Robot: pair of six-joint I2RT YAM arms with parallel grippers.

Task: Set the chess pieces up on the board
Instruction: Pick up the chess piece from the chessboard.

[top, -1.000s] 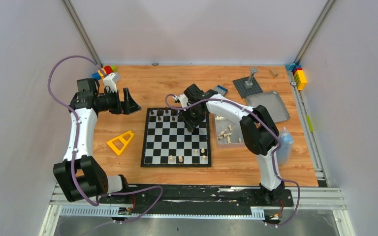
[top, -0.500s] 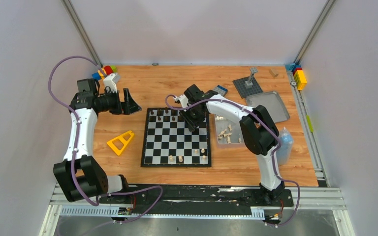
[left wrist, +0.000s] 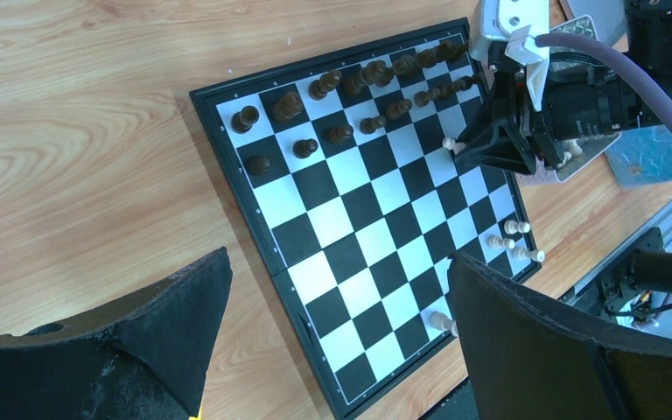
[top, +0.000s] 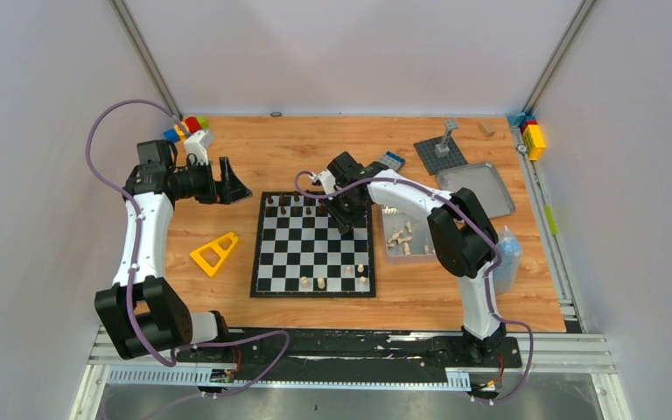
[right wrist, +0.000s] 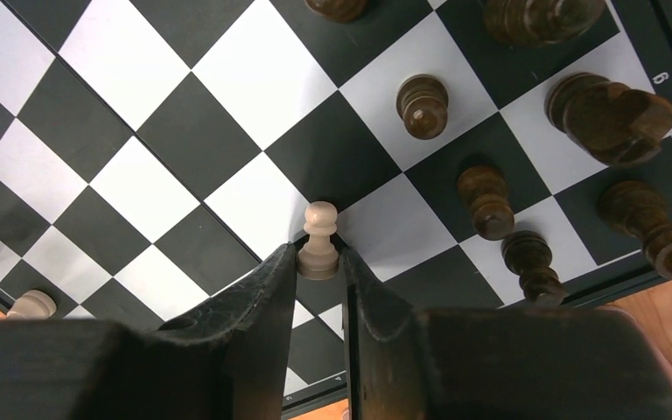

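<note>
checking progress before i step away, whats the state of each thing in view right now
right gripper, shut on the pale pawn
pale pawn, tipped over, pinched at its base over the board
left gripper, open, holding nothing
board, lying flat, partly set
dark pieces, standing in the far rows
clear plastic tray, open, loose pale pieces inside

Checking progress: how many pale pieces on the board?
6: one pale piece in the right claw, three by the board's near right corner, two mid near row; others may hide.
</note>
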